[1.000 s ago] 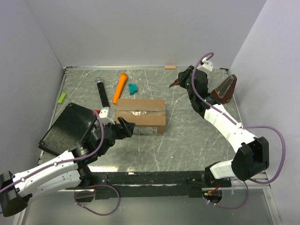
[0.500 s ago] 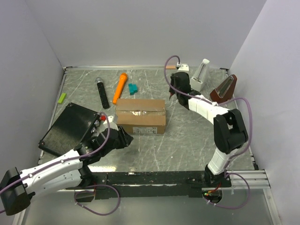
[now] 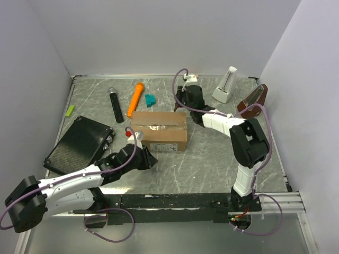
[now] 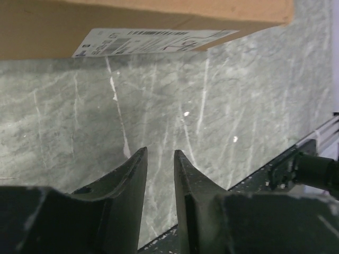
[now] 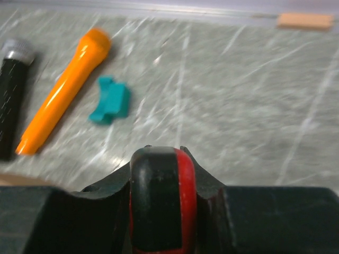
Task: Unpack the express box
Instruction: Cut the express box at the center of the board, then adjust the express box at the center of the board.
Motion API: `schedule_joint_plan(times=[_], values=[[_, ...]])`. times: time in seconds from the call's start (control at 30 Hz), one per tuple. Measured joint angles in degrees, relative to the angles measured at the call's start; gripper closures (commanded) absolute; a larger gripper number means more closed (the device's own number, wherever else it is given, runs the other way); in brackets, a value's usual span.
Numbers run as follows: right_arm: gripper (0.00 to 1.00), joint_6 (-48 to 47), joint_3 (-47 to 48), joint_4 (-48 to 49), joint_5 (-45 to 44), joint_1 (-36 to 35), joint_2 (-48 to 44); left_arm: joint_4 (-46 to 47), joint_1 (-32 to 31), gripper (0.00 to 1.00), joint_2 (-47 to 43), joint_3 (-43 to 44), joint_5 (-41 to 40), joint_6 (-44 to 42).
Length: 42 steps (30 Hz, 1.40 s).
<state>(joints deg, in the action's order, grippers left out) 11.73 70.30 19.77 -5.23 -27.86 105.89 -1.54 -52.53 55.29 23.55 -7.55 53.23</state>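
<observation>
Top external view: the brown corrugated cardboard express box [image 3: 159,131] stands at the middle of the grey marbled surface [image 3: 212,159], its flaps shut and the clear tape strip [image 3: 159,126] unbroken along the top seam. By that evidence nothing has been unpacked; cutting the seam, opening the flaps and removing the contents all appear to remain. The left gripper [image 3: 146,157] lies low just beside the box's near-left corner. The right gripper [image 3: 183,101] hangs just beyond the box's far-right corner. A flat black ribbed case [image 3: 79,144], an orange cylinder [image 3: 136,99], a teal block [image 3: 151,99] and a black cylinder with a grey end [image 3: 114,103] lie apart from the box. Left wrist view: the 2 fingers [image 4: 135,174] stand almost together with a narrow slit between them, pinching nothing. The box's near face and its white shipping label [image 4: 153,39] fill the top of the view, apart from the fingertips. Right wrist view: the fingers [image 5: 212,182] pinch a black-and-red object [image 5: 163,201], possibly a cutting tool, though its type cannot be told. No contact with the tape is visible in any view.
</observation>
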Motion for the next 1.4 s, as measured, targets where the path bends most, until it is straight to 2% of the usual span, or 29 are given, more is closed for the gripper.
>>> schedule_joint_plan(times=[0.33,0.63,0.8,1.0,1.4], values=[[1.00,2.0,-10.0,4.2,-1.1,-6.2,-0.7,-0.3,0.6,0.69,6.6,0.0,-2.3,1.7],[1.00,4.9,-24.3,4.1,-5.9,-10.1,-13.5,-5.4,4.5,0.58,9.1,2.5,-10.0,1.5],[1.00,4.9,-30.0,-0.6,-10.8,-13.5,-22.1,-8.3,5.5,0.53,13.6,7.2,-12.7,-3.5],[1.00,5.0,-32.4,-7.3,-15.3,-16.2,-30.0,-10.5,7.3,0.51,21.8,15.4,-13.2,-10.5],[1.00,6.3,-33.9,-17.9,-21.1,-19.8,-36.9,-10.7,13.5,0.48,32.7,25.0,-8.7,-16.6]])
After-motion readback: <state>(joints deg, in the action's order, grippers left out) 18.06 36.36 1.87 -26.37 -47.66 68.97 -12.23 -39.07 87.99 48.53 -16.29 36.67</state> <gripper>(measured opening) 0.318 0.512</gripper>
